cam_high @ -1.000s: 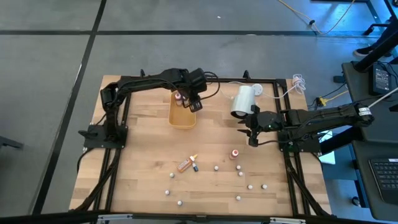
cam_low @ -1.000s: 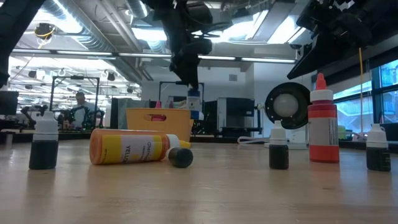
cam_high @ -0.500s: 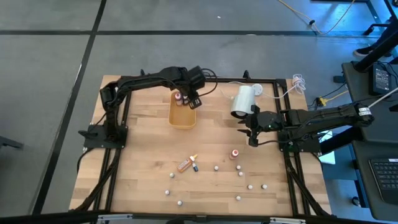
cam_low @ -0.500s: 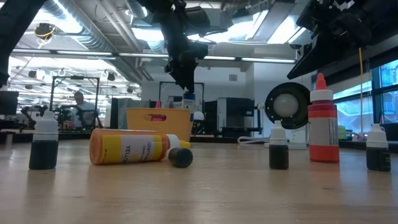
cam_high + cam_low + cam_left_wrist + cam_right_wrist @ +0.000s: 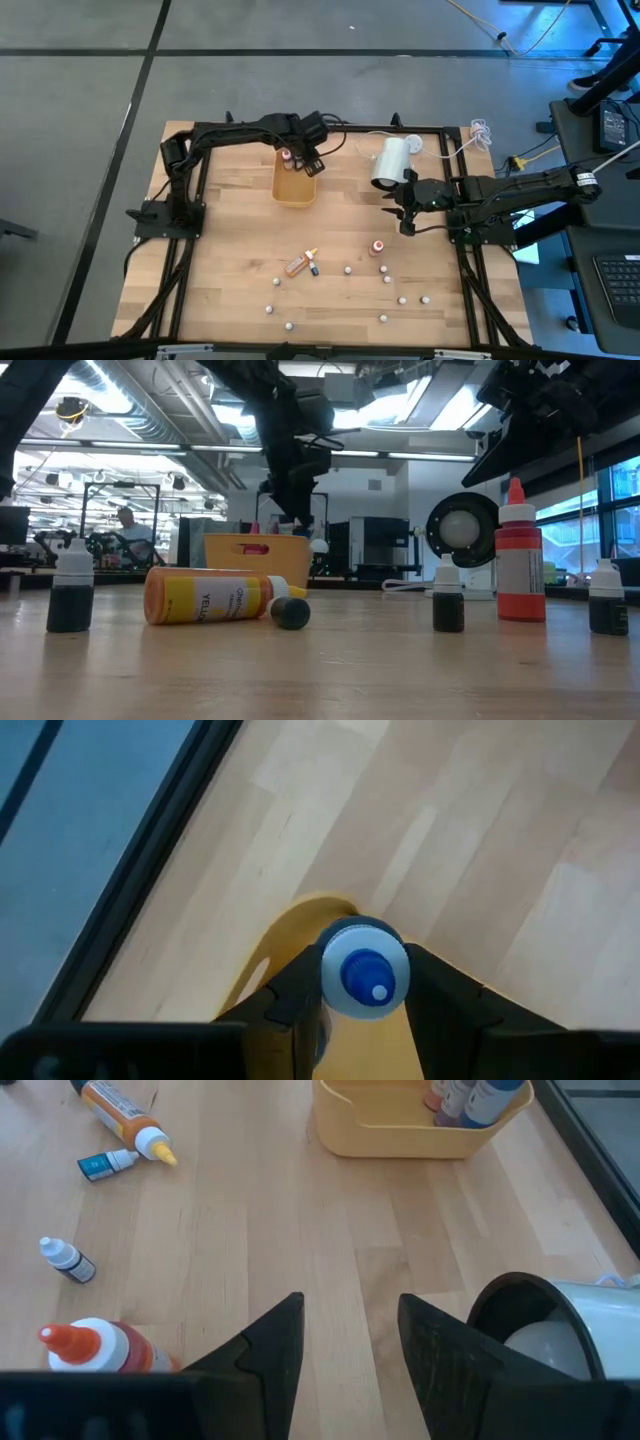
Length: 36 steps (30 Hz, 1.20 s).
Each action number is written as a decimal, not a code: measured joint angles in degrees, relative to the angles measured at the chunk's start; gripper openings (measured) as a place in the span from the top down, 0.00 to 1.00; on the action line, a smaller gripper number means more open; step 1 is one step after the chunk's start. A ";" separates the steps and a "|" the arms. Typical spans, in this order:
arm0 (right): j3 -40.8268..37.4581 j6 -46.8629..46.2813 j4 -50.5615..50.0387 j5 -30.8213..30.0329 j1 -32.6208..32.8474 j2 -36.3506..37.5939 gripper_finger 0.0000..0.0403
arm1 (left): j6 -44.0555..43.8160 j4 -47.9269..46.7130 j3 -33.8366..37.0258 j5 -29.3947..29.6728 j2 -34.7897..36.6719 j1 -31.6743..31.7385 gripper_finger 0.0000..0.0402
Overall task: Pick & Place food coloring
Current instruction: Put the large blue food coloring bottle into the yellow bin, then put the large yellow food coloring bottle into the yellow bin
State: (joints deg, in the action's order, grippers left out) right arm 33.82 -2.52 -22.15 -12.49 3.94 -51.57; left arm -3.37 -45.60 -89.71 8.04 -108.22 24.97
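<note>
The left gripper (image 5: 365,982) grips a blue-capped bottle (image 5: 364,978) over the far end of the yellow tray (image 5: 294,184) — the right gripper (image 5: 350,1330) (jaws apart, empty) waits beside the white cylinder (image 5: 390,162); other food coloring bottles (image 5: 345,285) dot the near table.

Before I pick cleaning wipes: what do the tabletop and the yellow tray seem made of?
The tabletop looks like pale wood in joined strips with visible grain, matte. The yellow tray is probably moulded plastic: uniform colour, rounded corners, smooth and slightly glossy walls.
</note>
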 joint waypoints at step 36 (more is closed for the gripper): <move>0.00 -0.15 0.04 0.00 0.00 -0.02 0.59 | -1.97 1.19 0.02 2.11 -2.40 1.03 0.64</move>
State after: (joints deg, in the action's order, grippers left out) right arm 33.82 -2.67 -22.11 -12.49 3.95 -51.59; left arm -5.35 -44.40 -89.69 10.15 -110.63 26.00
